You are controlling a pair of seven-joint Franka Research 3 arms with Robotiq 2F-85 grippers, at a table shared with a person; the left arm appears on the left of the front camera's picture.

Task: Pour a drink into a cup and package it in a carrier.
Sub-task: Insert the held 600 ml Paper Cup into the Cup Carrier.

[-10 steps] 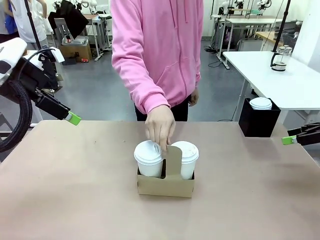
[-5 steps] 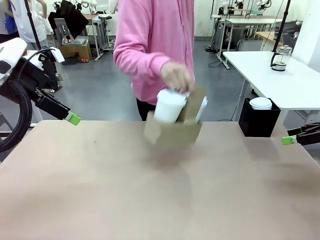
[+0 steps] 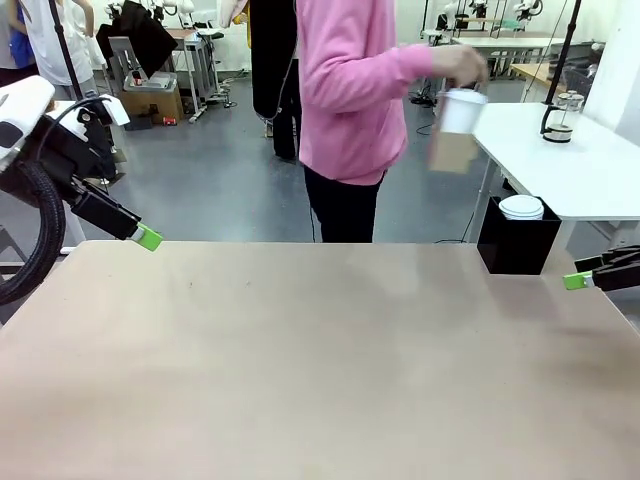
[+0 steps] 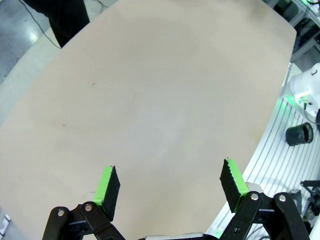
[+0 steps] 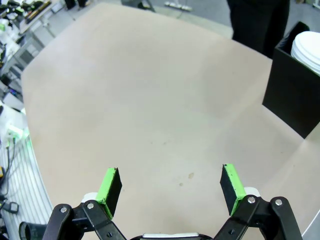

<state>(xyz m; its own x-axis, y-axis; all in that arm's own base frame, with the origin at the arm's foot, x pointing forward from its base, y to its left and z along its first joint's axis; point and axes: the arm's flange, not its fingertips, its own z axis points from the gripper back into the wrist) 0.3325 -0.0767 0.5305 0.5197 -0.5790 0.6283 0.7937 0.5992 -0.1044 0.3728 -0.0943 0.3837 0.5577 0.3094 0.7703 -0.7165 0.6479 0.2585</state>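
A person in a pink top stands at the table's far side, turned to the right. One hand holds the brown carrier (image 3: 451,153) in the air, blurred by motion, with a white lidded cup (image 3: 462,109) in it. My left gripper (image 3: 148,237) hangs open over the table's left edge, and its fingers (image 4: 107,186) stand wide apart over bare tabletop. At the right edge my right gripper (image 3: 577,280) is open too, and nothing lies between its pads (image 5: 230,182). A glass jug (image 3: 557,117) stands on the white side table, too small to show the drink.
The tan table (image 3: 320,350) lies bare in front of me. A black box (image 3: 518,242) with white lids (image 3: 521,207) on top stands on the table at its far right corner; the right wrist view has it as the black box (image 5: 292,95). The white side table (image 3: 580,165) is behind it.
The person has lifted the carrier with two cups off the middle of the table and swung it up and to the right while turning away. Both arms have stayed still.
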